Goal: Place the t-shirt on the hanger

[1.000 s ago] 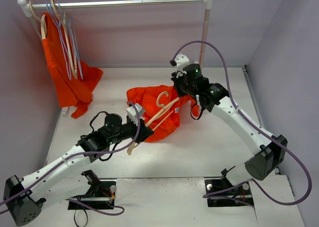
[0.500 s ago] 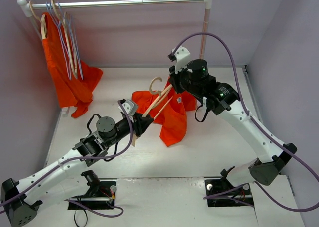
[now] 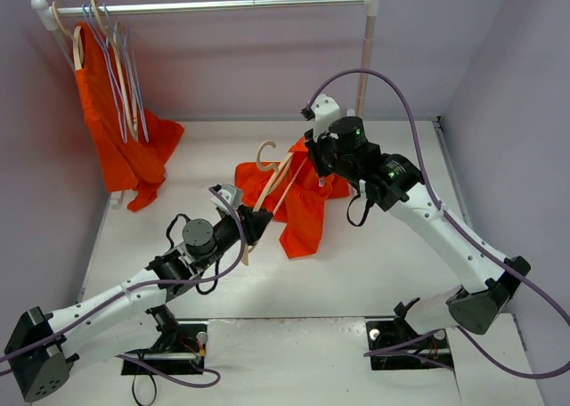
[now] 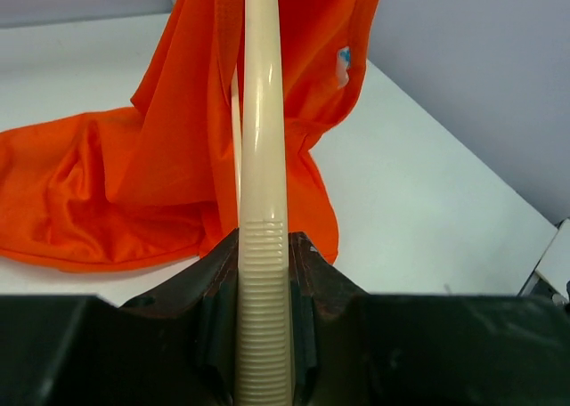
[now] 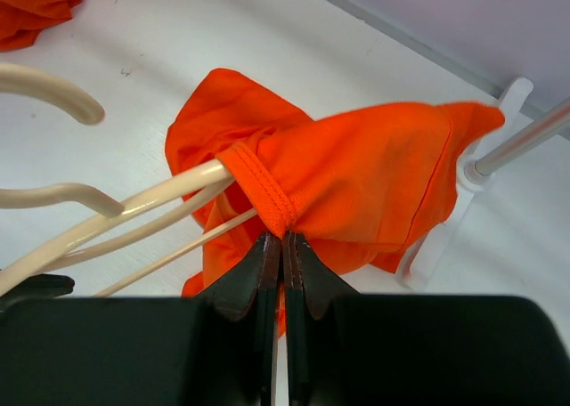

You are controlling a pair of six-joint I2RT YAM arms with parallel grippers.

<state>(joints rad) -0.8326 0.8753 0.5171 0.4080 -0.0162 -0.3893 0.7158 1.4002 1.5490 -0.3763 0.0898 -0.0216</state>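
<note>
A white counter carries a metal clothes rail far behind both hands, with a second orange-red garment and thin lilac wire hangers on it. The bright orange-red fabric t-shirt hangs under the right hand, which is closed on its hem. The pale cream thick-armed hanger enters that opening, and the left hand grips its ribbed end.

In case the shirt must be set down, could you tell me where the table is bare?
Bare table lies in front of the t-shirt and at the back beside the hung garment. Centre crowded: hanger, left gripper, right gripper.
</note>
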